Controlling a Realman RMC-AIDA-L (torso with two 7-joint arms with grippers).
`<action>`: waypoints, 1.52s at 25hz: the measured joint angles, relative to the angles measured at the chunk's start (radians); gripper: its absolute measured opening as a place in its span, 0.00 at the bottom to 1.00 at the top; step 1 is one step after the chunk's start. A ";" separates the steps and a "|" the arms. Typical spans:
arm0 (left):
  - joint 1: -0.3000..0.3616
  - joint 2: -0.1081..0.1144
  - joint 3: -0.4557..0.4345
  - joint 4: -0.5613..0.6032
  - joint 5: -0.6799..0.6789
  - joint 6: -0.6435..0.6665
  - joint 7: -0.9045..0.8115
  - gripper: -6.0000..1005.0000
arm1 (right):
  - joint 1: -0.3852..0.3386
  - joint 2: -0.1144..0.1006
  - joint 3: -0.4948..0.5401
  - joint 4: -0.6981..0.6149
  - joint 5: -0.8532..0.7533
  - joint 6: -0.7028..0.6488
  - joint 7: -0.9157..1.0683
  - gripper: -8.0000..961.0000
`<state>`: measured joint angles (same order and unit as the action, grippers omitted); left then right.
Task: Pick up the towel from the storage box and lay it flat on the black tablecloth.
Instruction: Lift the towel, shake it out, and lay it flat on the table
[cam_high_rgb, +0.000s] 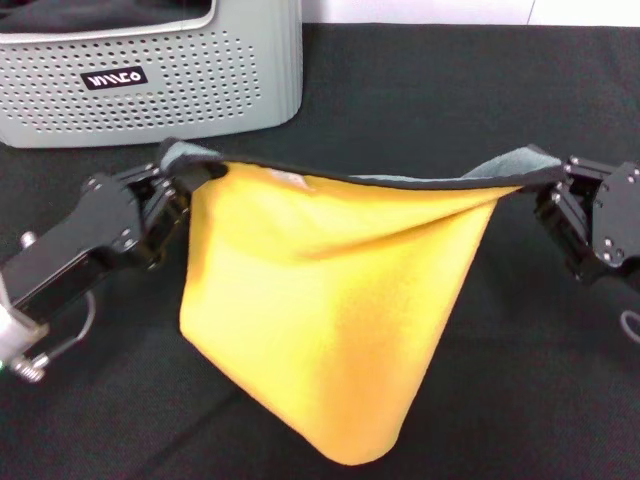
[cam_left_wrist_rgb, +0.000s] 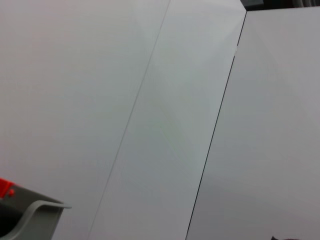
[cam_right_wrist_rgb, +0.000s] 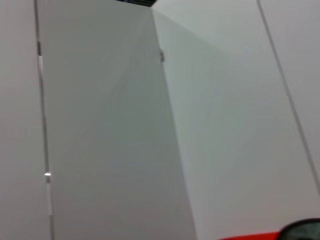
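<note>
The towel (cam_high_rgb: 320, 310) hangs between my two grippers above the black tablecloth (cam_high_rgb: 480, 110), its yellow-orange side toward me, the grey side and black edging showing along the top. My left gripper (cam_high_rgb: 188, 175) is shut on the towel's left top corner. My right gripper (cam_high_rgb: 548, 183) is shut on the right top corner. The towel sags in the middle and narrows toward its lower end near the front. The storage box (cam_high_rgb: 150, 70), light grey with perforated walls and a black label, stands at the back left. Both wrist views show mostly white wall panels.
A grey rim with a red part (cam_left_wrist_rgb: 25, 210) shows at the edge of the left wrist view. The tablecloth covers the whole table around the towel.
</note>
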<state>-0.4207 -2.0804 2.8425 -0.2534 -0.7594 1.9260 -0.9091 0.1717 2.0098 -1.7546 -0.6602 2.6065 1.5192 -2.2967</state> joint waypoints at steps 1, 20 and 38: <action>-0.010 -0.003 0.000 0.000 -0.001 -0.011 0.003 0.04 | 0.006 0.000 0.007 0.010 0.000 -0.001 0.000 0.03; -0.063 -0.012 0.000 0.113 -0.143 -0.179 0.184 0.04 | 0.227 0.014 0.086 0.205 0.050 -0.174 -0.011 0.03; -0.060 -0.010 0.000 0.106 -0.217 -0.252 0.206 0.04 | 0.348 0.019 0.087 0.203 0.054 -0.338 -0.055 0.03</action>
<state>-0.4806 -2.0908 2.8424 -0.1469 -0.9768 1.6743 -0.7029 0.5194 2.0285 -1.6679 -0.4570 2.6604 1.1815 -2.3513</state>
